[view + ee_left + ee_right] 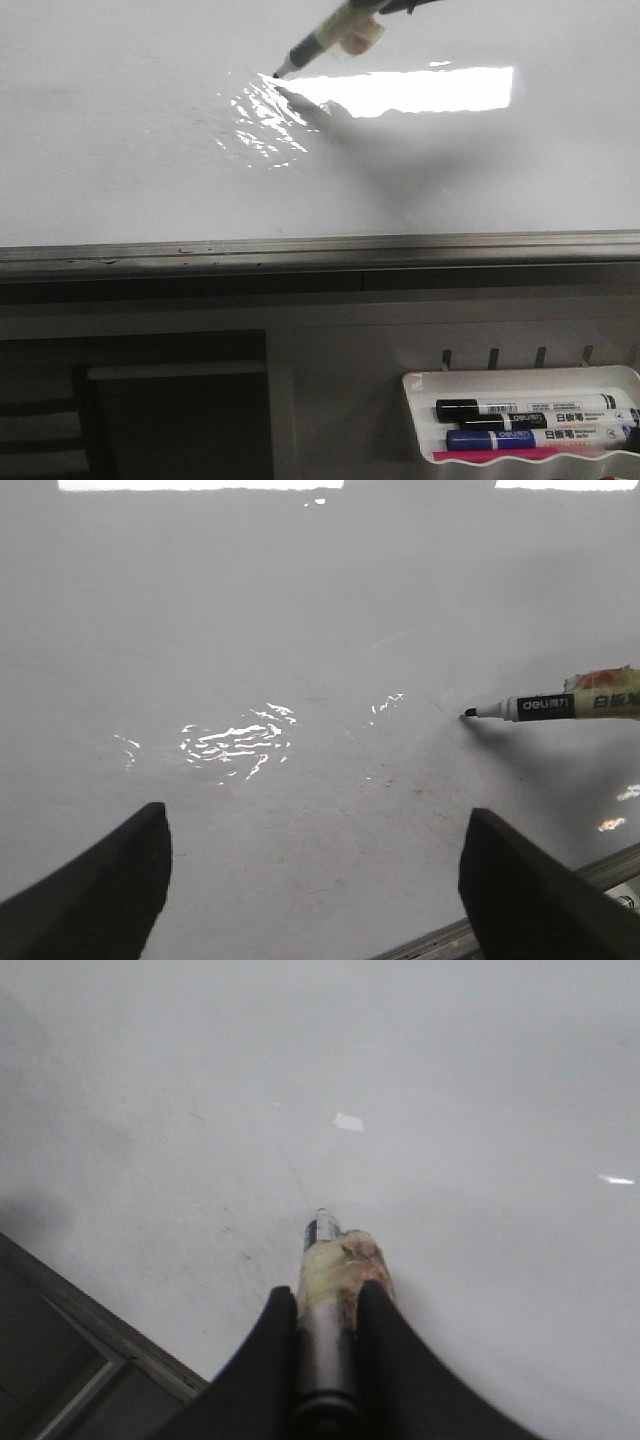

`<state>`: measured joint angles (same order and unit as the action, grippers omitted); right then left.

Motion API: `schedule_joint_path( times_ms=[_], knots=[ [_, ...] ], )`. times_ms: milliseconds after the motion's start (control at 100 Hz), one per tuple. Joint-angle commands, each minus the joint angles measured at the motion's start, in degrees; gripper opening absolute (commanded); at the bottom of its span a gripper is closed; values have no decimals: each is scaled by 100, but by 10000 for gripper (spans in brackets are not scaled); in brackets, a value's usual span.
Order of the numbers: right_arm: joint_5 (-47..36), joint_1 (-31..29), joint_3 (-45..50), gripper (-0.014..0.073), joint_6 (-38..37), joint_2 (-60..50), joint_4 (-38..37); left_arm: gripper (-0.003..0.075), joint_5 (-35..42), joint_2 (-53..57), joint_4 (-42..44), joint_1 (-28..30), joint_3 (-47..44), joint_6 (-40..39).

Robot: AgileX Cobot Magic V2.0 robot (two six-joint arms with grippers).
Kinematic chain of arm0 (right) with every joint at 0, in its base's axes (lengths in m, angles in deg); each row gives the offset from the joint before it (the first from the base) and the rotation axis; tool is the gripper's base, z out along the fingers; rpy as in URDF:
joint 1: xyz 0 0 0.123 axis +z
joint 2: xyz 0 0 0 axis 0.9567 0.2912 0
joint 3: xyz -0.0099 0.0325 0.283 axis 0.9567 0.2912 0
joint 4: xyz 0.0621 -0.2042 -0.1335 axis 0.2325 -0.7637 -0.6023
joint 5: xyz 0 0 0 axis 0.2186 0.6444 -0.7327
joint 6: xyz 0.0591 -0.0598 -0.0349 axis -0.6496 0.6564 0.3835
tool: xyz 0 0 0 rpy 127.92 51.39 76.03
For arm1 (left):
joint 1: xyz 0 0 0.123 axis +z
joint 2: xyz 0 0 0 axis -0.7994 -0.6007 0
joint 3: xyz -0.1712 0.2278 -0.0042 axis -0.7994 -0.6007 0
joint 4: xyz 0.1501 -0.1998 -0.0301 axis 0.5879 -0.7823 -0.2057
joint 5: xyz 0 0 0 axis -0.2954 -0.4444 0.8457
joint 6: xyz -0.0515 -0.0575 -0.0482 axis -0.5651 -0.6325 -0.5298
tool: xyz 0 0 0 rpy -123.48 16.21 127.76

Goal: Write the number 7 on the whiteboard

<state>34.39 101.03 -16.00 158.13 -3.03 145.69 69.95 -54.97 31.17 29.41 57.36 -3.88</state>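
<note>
The whiteboard fills the upper front view, glossy white. My right gripper is shut on a marker with a taped barrel, its jaws pressed against both sides. The marker slants down-left and its dark tip hovers just above the board at the edge of the wrinkled patch. A faint thin line runs up to the tip; I cannot make out a whole number 7. My left gripper hangs open over bare board, well apart from the marker.
A grey metal edge strip bounds the board's near side. Below it at the right, a small white tray holds several capped markers. A wrinkled shiny patch and bright glare lie by the tip.
</note>
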Motion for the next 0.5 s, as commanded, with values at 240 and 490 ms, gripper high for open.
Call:
schedule_joint_path(
  times_ms=[240,490],
  knots=[
    [-462,-7,-149,-50,73,-103,98,544,429,52,-68,12,157,-57],
    [-882,-305,515,-50,73,-626,217,544,429,52,-68,12,157,-57]
  ],
)
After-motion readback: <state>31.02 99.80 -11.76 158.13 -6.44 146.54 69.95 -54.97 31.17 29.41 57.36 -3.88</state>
